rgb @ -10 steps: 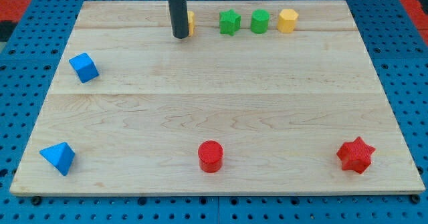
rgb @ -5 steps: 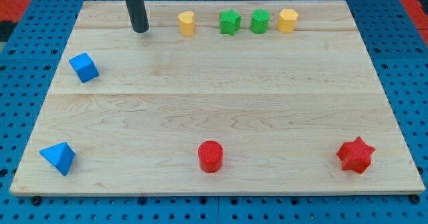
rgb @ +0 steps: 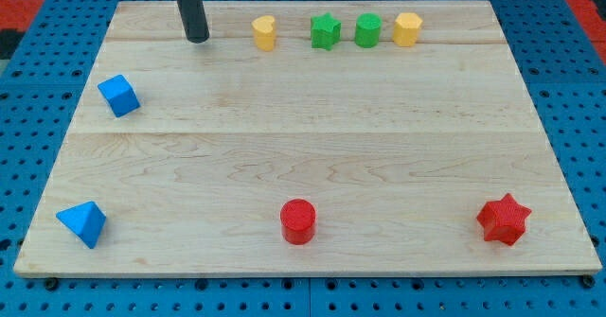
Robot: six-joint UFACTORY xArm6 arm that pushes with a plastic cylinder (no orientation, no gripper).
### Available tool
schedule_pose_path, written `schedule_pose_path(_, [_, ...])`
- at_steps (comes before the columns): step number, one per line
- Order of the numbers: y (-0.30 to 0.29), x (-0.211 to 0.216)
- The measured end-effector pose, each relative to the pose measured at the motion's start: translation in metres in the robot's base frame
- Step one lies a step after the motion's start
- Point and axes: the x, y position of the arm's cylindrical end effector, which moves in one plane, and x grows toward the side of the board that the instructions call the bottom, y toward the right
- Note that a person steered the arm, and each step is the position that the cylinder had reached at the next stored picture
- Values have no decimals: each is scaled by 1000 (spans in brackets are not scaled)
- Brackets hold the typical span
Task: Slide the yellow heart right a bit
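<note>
One rod drops upright from your frame's upper left; my tip rests bare on the board, holding nothing, left of and apart from the yellow heart at top centre.

On the wooden board: two yellow blocks, heart and hexagon; two green, star and cylinder; two blue, cube and pyramid; two red, cylinder and star.
</note>
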Motion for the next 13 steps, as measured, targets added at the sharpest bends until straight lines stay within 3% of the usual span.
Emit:
schedule_pose_path(8, [75,-9])
schedule_pose_path(13, [81,-9])
